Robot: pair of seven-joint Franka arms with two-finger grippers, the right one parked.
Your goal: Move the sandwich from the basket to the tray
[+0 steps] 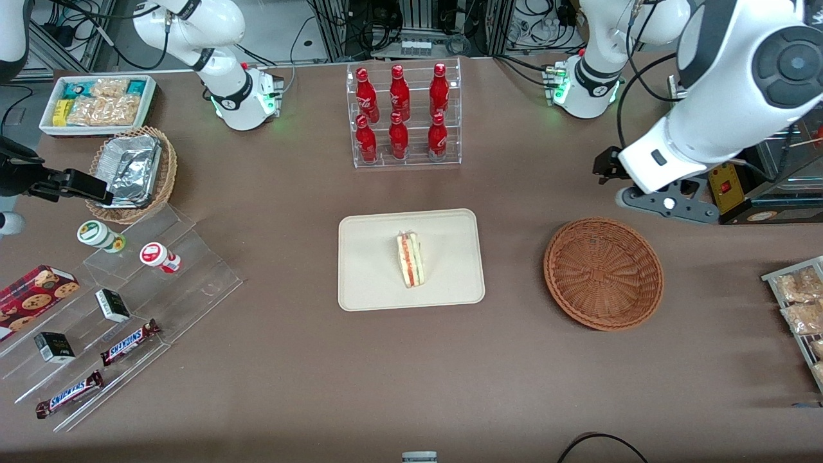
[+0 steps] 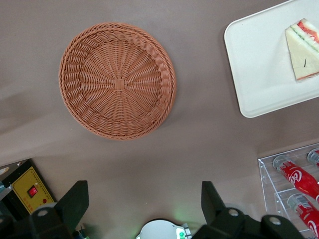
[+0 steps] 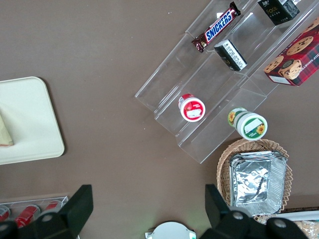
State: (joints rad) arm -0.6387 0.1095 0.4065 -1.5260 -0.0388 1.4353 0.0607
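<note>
The sandwich (image 1: 410,259) lies on the tray (image 1: 366,283), mid-table; it looks light, soft and easily crushed, best pinched gently across its bread faces. The basket (image 1: 603,273) sits empty beside it. Farther off, above the table, the pincer (image 2: 144,204) hangs spread, holding nothing.

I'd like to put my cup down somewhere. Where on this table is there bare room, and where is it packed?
Bare tabletop lies between the tray holding the sandwich and the basket, and nearer the front camera than both. The basket itself holds nothing. The gripper hangs open above the table beside the basket. It is crowded around the acrylic steps and the bottle rack.
</note>
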